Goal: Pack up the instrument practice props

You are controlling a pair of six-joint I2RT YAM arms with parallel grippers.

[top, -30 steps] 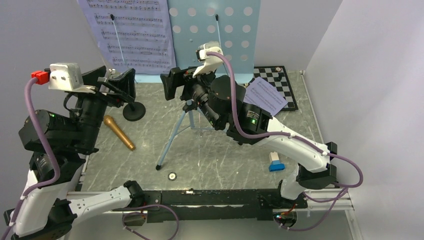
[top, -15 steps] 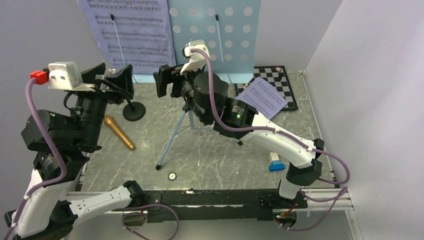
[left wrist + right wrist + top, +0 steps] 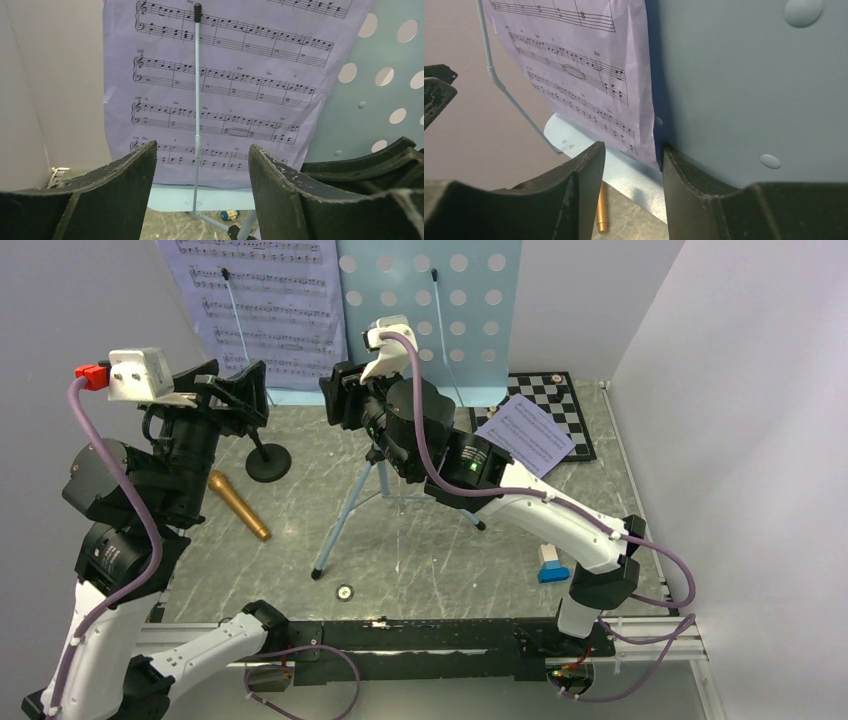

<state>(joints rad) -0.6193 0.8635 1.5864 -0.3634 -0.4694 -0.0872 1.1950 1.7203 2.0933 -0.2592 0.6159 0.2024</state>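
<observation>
While the sheet-music page (image 3: 220, 75) sits clipped on the left half of the music stand desk (image 3: 476, 312), the left gripper (image 3: 202, 150) hangs wide open & empty facing it. The right gripper (image 3: 634, 150) is open too, gap lined up w/ the page's edge. Next prob: pinch, slide it out.

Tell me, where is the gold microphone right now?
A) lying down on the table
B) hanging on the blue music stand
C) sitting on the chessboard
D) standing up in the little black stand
A: the gold-brown microphone lies flat on the grey table, beside the small black mic stand rather than in it.
</observation>
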